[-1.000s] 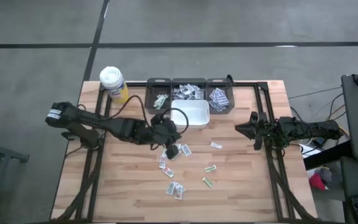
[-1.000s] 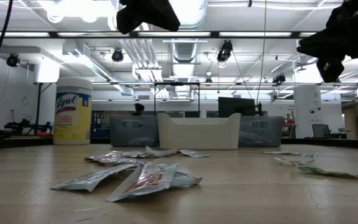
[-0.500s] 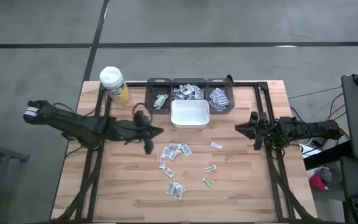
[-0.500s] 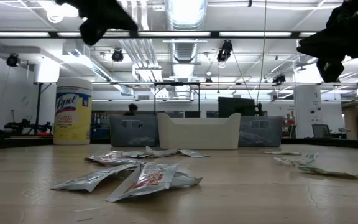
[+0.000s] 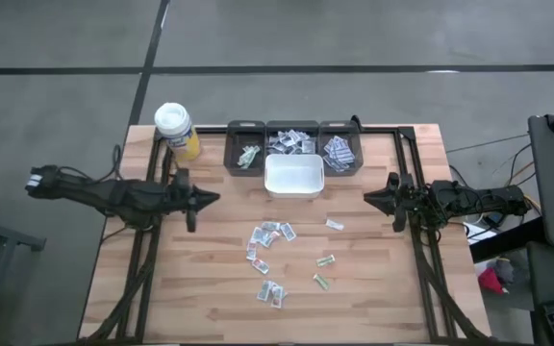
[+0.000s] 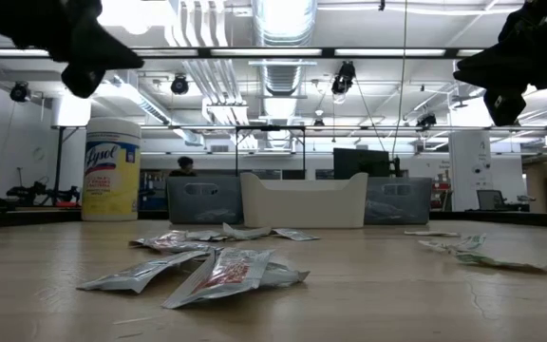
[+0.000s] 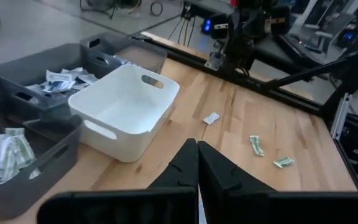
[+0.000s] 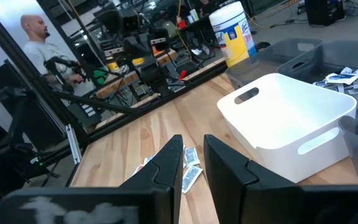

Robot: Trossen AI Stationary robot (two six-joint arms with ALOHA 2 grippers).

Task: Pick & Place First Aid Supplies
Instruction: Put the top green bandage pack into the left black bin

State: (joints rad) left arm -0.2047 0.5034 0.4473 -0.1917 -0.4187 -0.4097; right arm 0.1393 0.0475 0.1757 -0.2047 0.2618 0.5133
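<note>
Packets lie untouched; left gripper, jaws shut empty, has pulled back leftward.

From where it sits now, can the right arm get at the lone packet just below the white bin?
Probably yes. The right gripper hangs above the table's right side, fingers a little apart and holding nothing. The lone packet lies flat on bare wood, apart from the white bin, with nothing between it and the gripper.
</note>
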